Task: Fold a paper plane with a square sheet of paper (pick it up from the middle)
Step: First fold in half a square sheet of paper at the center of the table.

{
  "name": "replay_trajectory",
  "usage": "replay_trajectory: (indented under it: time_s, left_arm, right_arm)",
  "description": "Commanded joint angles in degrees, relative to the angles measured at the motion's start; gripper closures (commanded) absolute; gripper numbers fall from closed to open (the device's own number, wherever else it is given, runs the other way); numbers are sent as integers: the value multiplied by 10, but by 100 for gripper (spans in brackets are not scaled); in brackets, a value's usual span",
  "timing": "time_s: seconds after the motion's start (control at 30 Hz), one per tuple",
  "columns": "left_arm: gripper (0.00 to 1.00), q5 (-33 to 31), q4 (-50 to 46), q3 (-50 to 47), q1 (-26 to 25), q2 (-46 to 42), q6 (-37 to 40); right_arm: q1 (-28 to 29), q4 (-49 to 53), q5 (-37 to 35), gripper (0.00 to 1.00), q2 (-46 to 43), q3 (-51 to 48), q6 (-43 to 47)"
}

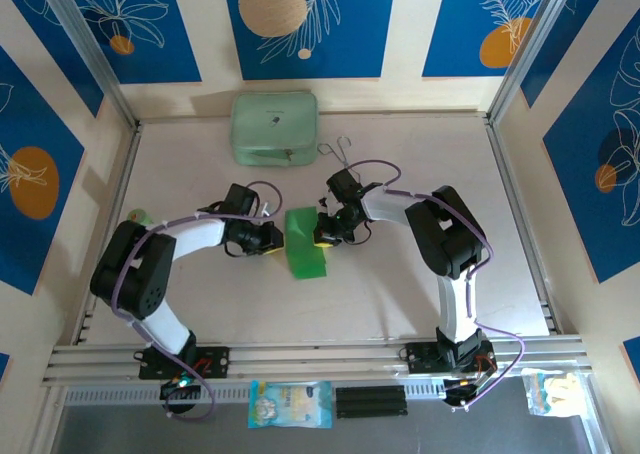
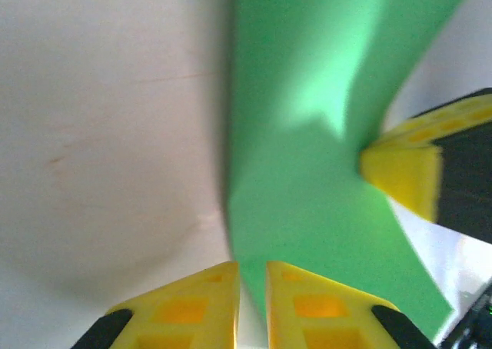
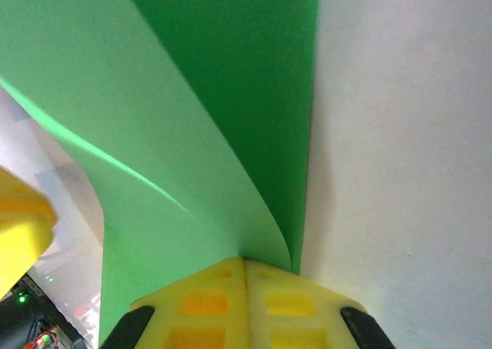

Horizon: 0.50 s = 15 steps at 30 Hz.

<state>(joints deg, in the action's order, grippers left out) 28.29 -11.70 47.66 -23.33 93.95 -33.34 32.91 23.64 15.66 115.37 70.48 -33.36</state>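
While right gripper (image 3: 244, 264) pinches green paper (image 3: 192, 95), print on packet (image 1: 290, 404) unreadable.

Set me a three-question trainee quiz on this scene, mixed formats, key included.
1. True or false: the right gripper is shut on the paper.
2. What lies beside the case? A tongs; B scissors; C cup.
3. One word: is the paper flat or curved?
Key: 1 true; 2 B; 3 curved.
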Motion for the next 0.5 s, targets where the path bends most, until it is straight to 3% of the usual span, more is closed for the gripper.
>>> replay_trajectory:
  time_s: [0.0,0.23,0.47]
  left_arm:
    - [82,25,39,2,-24,-17,-33]
    - [82,13,63,-2,-80,35,-59]
    - [83,3,32,-36,-93,46,-38]
  right_arm:
    - [-2,89,-152,97,58,-37,10]
    - [-3,91,-143,97,62,-26,2]
    - [-11,88,-144,97,67,-33,-8]
